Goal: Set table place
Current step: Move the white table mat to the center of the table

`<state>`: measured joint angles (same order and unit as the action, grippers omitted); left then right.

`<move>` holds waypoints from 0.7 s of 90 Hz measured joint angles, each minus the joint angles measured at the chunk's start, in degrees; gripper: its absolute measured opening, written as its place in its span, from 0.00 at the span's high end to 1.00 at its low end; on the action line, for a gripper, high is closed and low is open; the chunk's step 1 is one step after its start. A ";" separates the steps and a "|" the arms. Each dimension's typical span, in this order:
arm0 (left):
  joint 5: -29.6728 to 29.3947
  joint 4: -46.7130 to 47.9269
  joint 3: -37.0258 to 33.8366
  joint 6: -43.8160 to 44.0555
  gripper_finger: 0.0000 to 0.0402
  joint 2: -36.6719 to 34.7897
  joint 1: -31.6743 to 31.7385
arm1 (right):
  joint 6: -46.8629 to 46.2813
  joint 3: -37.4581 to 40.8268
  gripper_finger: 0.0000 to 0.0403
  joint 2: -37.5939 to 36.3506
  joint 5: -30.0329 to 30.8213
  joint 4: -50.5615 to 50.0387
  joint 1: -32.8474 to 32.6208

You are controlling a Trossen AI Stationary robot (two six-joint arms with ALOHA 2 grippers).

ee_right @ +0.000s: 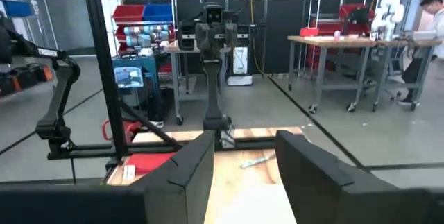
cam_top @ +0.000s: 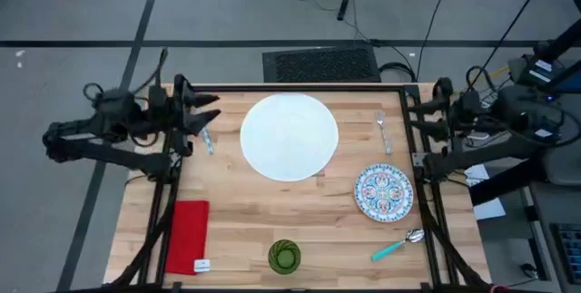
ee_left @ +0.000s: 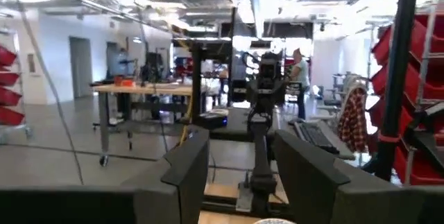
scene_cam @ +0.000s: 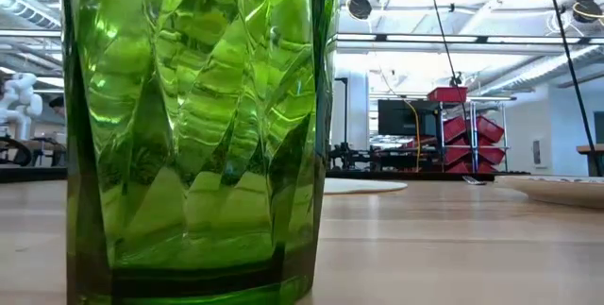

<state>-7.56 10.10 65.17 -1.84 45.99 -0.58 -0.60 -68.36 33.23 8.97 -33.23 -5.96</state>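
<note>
**Place setting still scattered, both arms parked at the table's ends**

Nearest the front edge of the table (cam_top: 245,211) stands the green glass cup (cam_top: 284,257), upright and apparently empty. The red napkin (cam_top: 187,236) lies by the front left corner, and the teal-handled spoon (cam_top: 396,246) lies towards the front right corner. Just behind the spoon sits the small patterned plate (cam_top: 384,192), with nothing on it. Farther back, the large white placemat (cam_top: 290,136) lies near the middle of the far edge, also bare, and the silver fork (cam_top: 383,131) lies well to its right.

The left gripper (cam_top: 207,112) hovers at the far left corner with its fingers (ee_left: 187,165) apart; the right gripper (cam_top: 419,122) waits at the right edge, its fingers (ee_right: 198,165) also apart, holding nothing.

No piece looks placed yet. A sound start would be the small plate, gripped by its rim, carried level and set centred on the white placemat before any cutlery moves.
</note>
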 joint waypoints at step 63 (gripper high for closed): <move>0.34 5.60 11.93 22.52 0.63 14.92 -1.03 | -8.38 -6.81 0.65 10.59 -0.30 -0.77 -0.04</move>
<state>-7.22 15.70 77.10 20.68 60.90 -1.61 -8.98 -75.18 43.82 8.67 -34.00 -6.00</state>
